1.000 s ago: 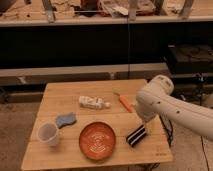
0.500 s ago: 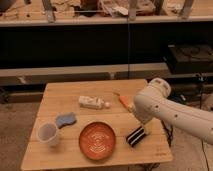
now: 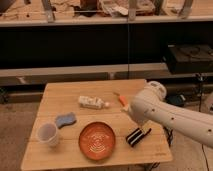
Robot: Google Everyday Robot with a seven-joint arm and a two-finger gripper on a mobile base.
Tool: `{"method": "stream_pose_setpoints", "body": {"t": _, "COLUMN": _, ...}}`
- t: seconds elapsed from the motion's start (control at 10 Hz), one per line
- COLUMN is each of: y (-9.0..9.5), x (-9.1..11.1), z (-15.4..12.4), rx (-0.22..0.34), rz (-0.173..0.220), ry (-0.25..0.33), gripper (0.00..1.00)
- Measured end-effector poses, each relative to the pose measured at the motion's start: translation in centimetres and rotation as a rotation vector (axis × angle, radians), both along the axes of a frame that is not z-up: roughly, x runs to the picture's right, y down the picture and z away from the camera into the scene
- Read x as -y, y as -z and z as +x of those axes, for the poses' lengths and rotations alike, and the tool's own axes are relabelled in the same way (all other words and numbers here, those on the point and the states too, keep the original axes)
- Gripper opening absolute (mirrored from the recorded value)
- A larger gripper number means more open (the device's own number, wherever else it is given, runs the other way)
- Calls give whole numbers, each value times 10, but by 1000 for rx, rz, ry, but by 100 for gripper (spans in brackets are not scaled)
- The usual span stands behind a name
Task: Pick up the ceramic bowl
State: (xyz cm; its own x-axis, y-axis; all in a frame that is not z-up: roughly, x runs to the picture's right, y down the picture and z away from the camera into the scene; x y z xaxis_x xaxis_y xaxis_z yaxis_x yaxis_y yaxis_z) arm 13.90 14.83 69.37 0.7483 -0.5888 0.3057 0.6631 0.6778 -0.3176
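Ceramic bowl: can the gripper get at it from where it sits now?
Probably yes. The gripper hangs just right of the bowl in the camera view, jaws open, with nothing between them. The cup, sponge and bottle lie left of and behind the bowl, off that path.

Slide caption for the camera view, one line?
Gripper, fingers open, poised beside the ceramic bowl on the wooden table, bowl not yet grasped.

The ceramic bowl [image 3: 97, 141] is sitting at the front centre of the tabletop [image 3: 60, 92], with the end effector [image 3: 137, 136] standing just beside it on the right, the cup [image 3: 48, 134] and sponge [image 3: 65, 120] sitting to its left, and the bottle [image 3: 92, 102] and stick [image 3: 121, 99] lying behind it.
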Motion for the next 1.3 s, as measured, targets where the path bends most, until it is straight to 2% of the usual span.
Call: {"method": "stream_pose_setpoints", "body": {"t": 1.3, "y": -16, "x": -15, "z": -29, "rx": 148, "rz": -8, "ry": 211, "gripper": 80}}
